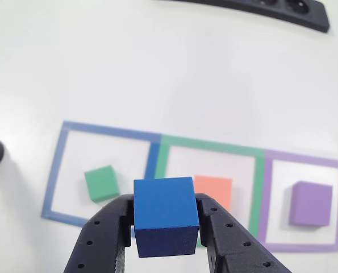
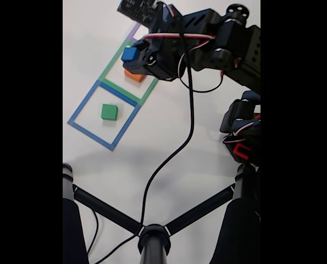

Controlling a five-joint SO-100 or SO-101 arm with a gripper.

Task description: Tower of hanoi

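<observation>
Other view, looking past the black two-finger gripper (image 1: 166,224): the jaws were clenched on the small matte dark blue cube (image 1: 165,215), one black finger pressed to each side face, and the cube was held clear above the white surface (image 1: 157,68). Below it lay three flat taped square outlines in a row. The matte green cube (image 1: 101,182) sat inside the blue square outline (image 1: 58,165) at left; the matte orange cube (image 1: 214,189), partly hidden behind the blue cube and a finger, sat inside the green square outline (image 1: 214,147) in the middle; the matte purple cube (image 1: 311,203), the largest, sat inside the purple square outline (image 1: 305,159) at right. A black strip with round holes (image 1: 282,11) lay at the top edge. Fixed view: the black arm (image 2: 218,44) reached in from the right, carrying the blue cube (image 2: 129,54) in the gripper (image 2: 131,55) above the orange cube (image 2: 134,76), while the green cube (image 2: 109,111) rested alone in the blue outline (image 2: 83,107). A black cable (image 2: 177,148) crossed the surface.
</observation>
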